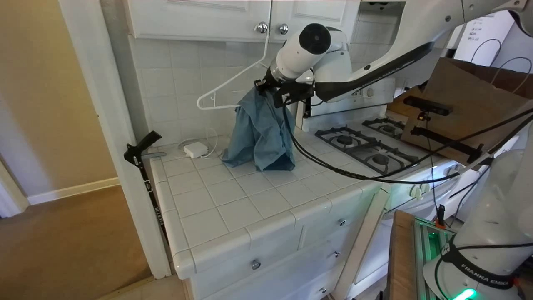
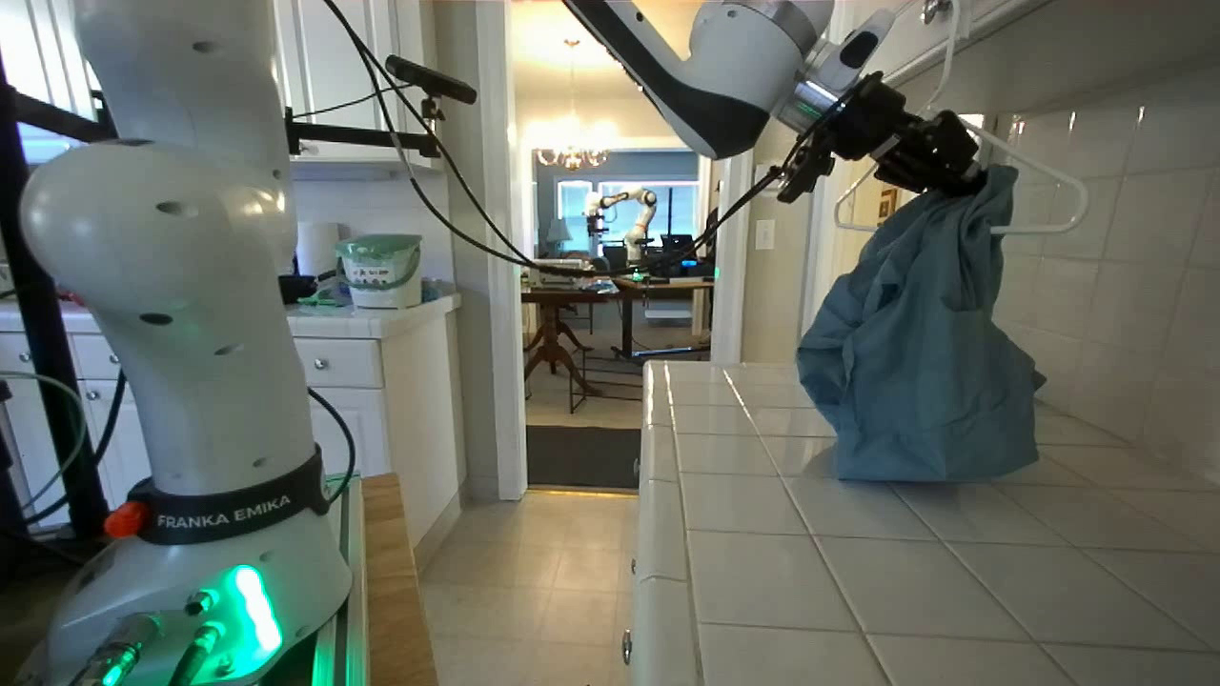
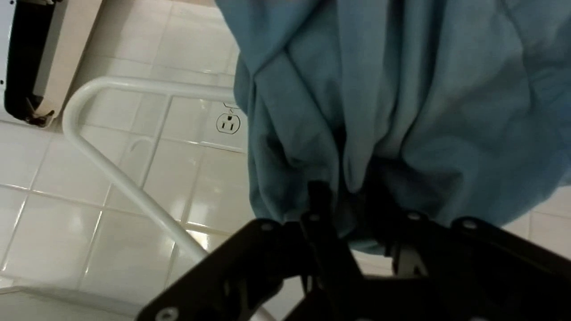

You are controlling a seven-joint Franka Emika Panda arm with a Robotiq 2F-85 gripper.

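Note:
A blue cloth (image 1: 262, 133) hangs bunched below my gripper (image 1: 271, 91), its lower edge resting on the tiled counter in both exterior views. In the wrist view my gripper (image 3: 349, 196) reaches into the folds of the cloth (image 3: 303, 98). Its dark fingers (image 3: 319, 196) stand some way apart, with fabric filling the space between them. Whether they press on the fabric is too dark to make out. A white hanger (image 1: 216, 89) hangs by a cabinet knob (image 1: 261, 27) just behind. Its lower bar passes behind or into the cloth, which hides the middle.
On the counter (image 1: 212, 196) lies a small white box with a cable (image 1: 195, 149). The gas stove (image 1: 366, 141) adjoins it, with a brown paper bag (image 1: 466, 108) above. A black reacher tool (image 1: 145, 175) leans at the counter's end. Tiled wall (image 2: 1144, 238) stands close behind the hanger.

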